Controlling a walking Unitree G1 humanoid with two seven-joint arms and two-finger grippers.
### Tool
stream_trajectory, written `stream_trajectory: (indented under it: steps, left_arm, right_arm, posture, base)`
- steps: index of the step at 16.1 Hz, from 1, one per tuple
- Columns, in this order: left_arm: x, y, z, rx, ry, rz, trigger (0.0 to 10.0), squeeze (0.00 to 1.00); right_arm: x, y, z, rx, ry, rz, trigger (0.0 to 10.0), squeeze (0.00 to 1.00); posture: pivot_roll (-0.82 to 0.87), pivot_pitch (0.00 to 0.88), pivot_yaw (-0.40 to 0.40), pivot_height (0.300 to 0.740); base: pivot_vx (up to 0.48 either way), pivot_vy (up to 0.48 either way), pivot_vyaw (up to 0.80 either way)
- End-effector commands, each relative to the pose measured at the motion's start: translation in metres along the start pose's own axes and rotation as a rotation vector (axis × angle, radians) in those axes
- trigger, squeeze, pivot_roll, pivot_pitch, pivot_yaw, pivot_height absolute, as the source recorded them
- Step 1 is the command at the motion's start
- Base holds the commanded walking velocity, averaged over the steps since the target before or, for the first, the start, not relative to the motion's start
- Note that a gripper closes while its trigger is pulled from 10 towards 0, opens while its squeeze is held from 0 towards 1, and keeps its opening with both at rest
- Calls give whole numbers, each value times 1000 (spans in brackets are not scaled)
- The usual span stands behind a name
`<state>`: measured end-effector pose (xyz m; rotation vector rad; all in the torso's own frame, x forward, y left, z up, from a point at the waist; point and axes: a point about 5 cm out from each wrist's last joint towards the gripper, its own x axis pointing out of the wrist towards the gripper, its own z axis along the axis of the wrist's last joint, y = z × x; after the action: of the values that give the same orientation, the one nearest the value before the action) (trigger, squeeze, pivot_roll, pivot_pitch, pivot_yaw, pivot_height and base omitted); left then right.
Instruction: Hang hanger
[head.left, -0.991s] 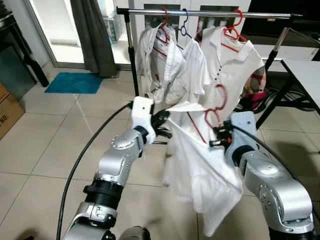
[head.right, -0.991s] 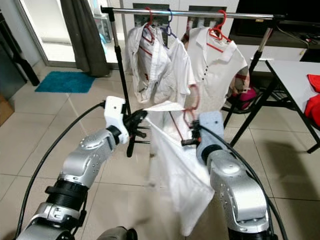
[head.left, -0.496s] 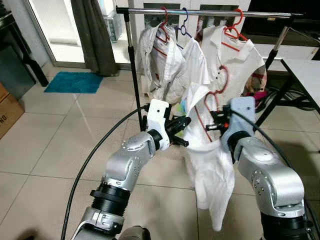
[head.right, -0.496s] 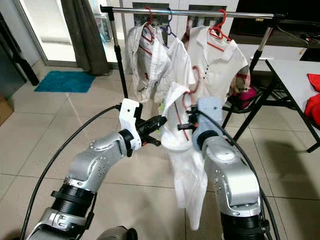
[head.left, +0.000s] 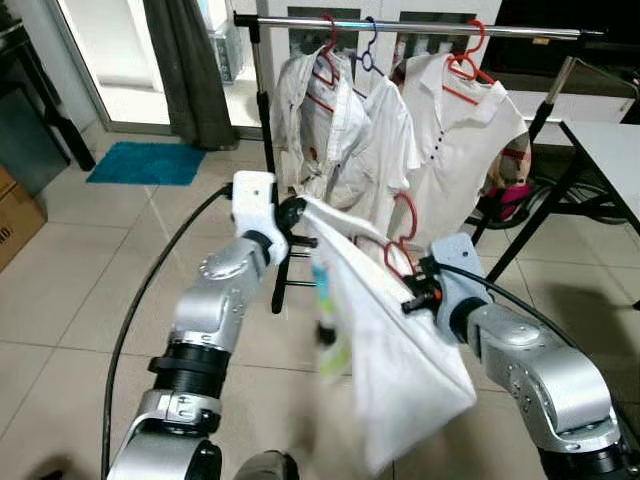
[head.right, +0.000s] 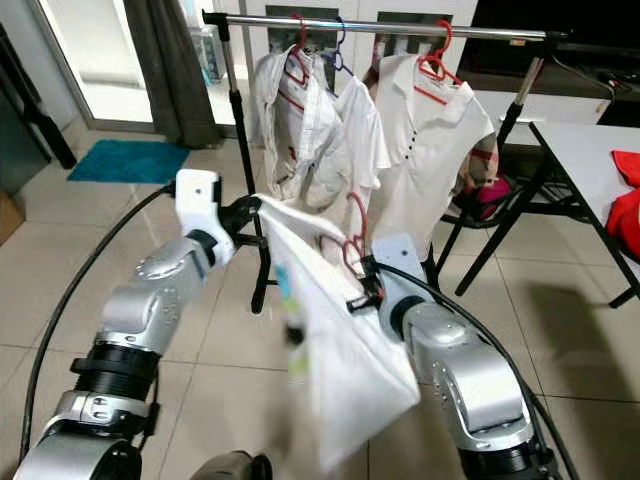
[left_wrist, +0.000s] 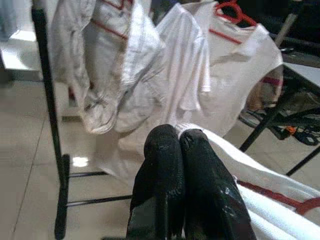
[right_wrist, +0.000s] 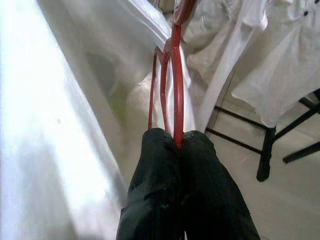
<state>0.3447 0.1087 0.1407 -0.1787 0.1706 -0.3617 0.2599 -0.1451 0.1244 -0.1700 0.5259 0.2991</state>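
From the head cameras I see my right end effector (head.left: 412, 297) clamped on the lower part of a red hanger (head.left: 398, 240); in the right wrist view the two black fingers (right_wrist: 155, 165) press together around its red wire. The hanger carries a white shirt (head.left: 385, 350), which hangs in front of me, nearer than the clothes rail (head.left: 420, 26) and below it. My left end effector (head.left: 296, 212) sits at the shirt's upper left corner, its fingers (left_wrist: 165, 165) pressed together on a fold of the white cloth, so the shirt is stretched between both arms. On the far rail three white garments (head.left: 465, 150) hang on hangers, two red and one blue. A white table (head.left: 610, 150) stands at far right, a teal mat (head.left: 146, 165) on the tiled floor at far left.
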Motion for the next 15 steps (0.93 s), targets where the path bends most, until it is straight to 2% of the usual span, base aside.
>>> stream_trajectory:
  steps: [1, 2, 3, 5, 7, 9, 12, 13, 14, 15]
  left_arm:
    - [-1, 2, 11, 13, -40, 9, 0, 0]
    - [-1, -14, 4, 6, -11, -82, 0, 0]
    - [-2, -22, 0, 2, 8, -129, 0, 0]
    - [-3, -51, -17, -12, 82, -255, 0, 0]
    - [-2, -59, -24, -15, 116, -276, 0, 0]
    - [0, -64, -23, -26, 111, -288, 0, 0]
    - [1, -67, -16, -41, 92, -310, 0, 0]
    - [3, -64, -10, -47, 61, -287, 0, 0]
    - [3, -61, -7, -51, 44, -267, 0, 0]
    - [7, -45, 1, -41, 1, -159, 0, 0]
  right_arm:
    - [0, -14, 0, -1, 7, -75, 10000, 0]
    - [1, -18, 15, 21, -87, -110, 10000, 0]
    - [1, -19, 22, 33, -125, -121, 10000, 0]
    - [-1, -16, 42, 94, -236, -123, 10000, 0]
    - [-3, -15, 51, 124, -307, -120, 10000, 0]
    - [-5, -11, 57, 119, -353, -82, 10000, 0]
    - [-1, 0, 51, 65, -324, -12, 10000, 0]
    - [3, 9, 35, 11, -202, 53, 10000, 0]
    - [4, 12, 26, -26, -143, 81, 10000, 0]
    - [4, 10, 9, -60, -44, 76, 10000, 0]
  posture:
    - [6, 0, 5, 740]
    - [7, 0, 2, 740]
    - [7, 0, 0, 740]
    - [5, 0, -3, 740]
    - [3, 0, -2, 740]
    - [-2, 0, 0, 740]
    - [1, 0, 1, 740]
    - [-1, 0, 2, 740]
    - [0, 0, 3, 740]
    - [2, 0, 3, 740]
  base:
    - [0, 0, 0]
    - [0, 0, 0]
    - [0, 0, 0]
    - [0, 0, 0]
    - [0, 0, 0]
    - [0, 0, 0]
    - [0, 0, 0]
    - [0, 0, 0]
    - [0, 0, 0]
    - [0, 0, 0]
